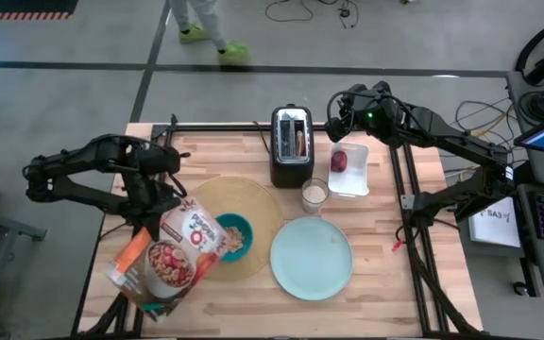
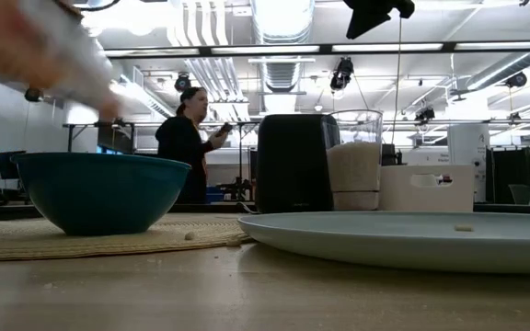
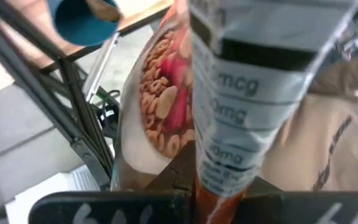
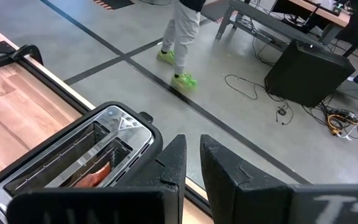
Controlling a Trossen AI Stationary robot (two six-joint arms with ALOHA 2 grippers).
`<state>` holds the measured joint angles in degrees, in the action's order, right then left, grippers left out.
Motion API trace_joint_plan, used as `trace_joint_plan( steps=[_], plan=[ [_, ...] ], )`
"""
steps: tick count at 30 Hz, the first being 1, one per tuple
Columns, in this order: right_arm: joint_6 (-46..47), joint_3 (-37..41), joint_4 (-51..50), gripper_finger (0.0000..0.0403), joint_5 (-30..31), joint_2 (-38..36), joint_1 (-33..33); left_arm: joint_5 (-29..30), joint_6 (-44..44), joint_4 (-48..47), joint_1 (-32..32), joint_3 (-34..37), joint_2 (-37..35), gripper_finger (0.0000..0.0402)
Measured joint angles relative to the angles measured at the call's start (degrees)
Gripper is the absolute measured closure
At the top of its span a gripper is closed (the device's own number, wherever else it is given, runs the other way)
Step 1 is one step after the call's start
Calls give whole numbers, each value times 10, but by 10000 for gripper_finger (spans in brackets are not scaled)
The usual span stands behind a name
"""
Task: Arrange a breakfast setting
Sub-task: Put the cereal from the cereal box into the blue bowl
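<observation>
The left gripper (image 1: 149,219) is clamped on a cereal bag (image 1: 168,260), tipped mouth-down toward the teal bowl (image 1: 234,236) on the round tan placemat (image 1: 239,203), evidently so cereal pours into it. The large pale-blue plate (image 1: 311,258) lies just right of the placemat, bare. The right gripper (image 1: 333,118) hovers at the far side, between the toaster (image 1: 291,144) and a white tray (image 1: 357,179) holding the dark red fruit (image 1: 339,161), its jaws nearly together and empty, probably waiting.

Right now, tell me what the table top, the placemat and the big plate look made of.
Table top: pale wood with a matt finish; plank seams and grain show. Round placemat: tan woven fibre, perhaps straw or jute; the low view shows a ribbed weave. Large plate: pale blue, smooth with a soft sheen, probably glazed ceramic, though plastic is possible.
</observation>
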<state>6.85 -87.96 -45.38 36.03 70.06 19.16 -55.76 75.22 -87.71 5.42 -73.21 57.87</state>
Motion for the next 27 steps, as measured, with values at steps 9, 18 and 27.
trace_joint_plan(
  steps=[9, 18, 27],
  plan=[
    [1, 0, 0, 364, 0, 0, 0, 6, -17, -18, -3, -3, 0, 402],
    [2, 0, 0, 365, 0, 0, 0, 8, -5, -7, -3, -2, -1, 402],
    [11, 0, -2, 365, 0, 0, 0, 13, -35, -21, -4, -7, 3, 402]
  ],
)
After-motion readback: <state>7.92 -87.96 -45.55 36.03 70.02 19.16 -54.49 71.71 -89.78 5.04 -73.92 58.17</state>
